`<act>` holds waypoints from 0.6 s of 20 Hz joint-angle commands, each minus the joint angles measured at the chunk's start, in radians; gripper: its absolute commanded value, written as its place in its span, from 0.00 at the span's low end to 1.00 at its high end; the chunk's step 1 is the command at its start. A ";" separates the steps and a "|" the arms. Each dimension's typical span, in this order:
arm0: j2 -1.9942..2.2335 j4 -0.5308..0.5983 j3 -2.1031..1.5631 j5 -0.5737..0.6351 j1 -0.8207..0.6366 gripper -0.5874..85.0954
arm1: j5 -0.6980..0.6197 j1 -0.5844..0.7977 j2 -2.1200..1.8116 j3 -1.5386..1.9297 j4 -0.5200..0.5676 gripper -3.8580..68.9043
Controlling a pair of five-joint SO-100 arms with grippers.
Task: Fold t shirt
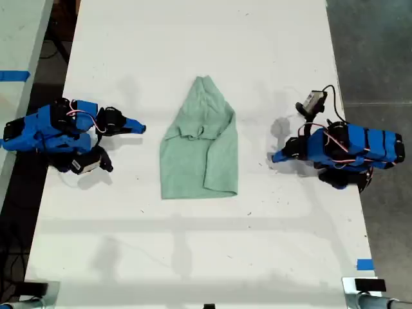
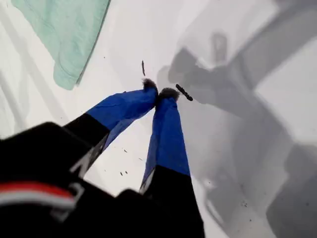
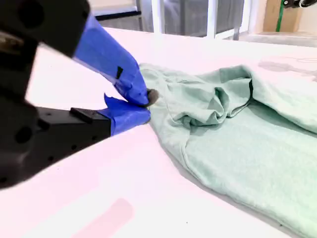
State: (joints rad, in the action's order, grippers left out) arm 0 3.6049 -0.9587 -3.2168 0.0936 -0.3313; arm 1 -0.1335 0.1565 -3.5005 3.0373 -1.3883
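Note:
The pale mint-green t shirt lies partly folded in the middle of the white table, narrowing to a point at its far end and bunched near its middle. My first gripper lies at the exterior view's right, shut and empty, tips together over bare table, a short way from the shirt's corner. At the exterior view's left, my second gripper is shut too, its tips close beside the shirt's edge with no cloth between them.
A strip of blue tape marks the table near the exterior view's lower right edge. A second surface with blue tape stands beyond the table's left edge. Grey floor lies past the table's right edge.

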 commanded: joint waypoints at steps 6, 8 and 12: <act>0.003 0.018 -0.012 -0.009 0.008 0.01 | -0.015 -0.014 -0.009 0.040 -0.002 0.09; 0.003 0.018 -0.012 -0.009 0.011 0.01 | -0.014 -0.014 -0.009 0.040 -0.002 0.09; 0.003 0.015 -0.011 -0.015 0.009 0.01 | -0.014 -0.017 -0.009 0.040 -0.002 0.09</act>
State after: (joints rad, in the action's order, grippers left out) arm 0 3.6049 -0.9587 -3.2168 0.0936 -0.3313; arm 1 -0.1335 0.1503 -3.5005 3.0373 -1.3883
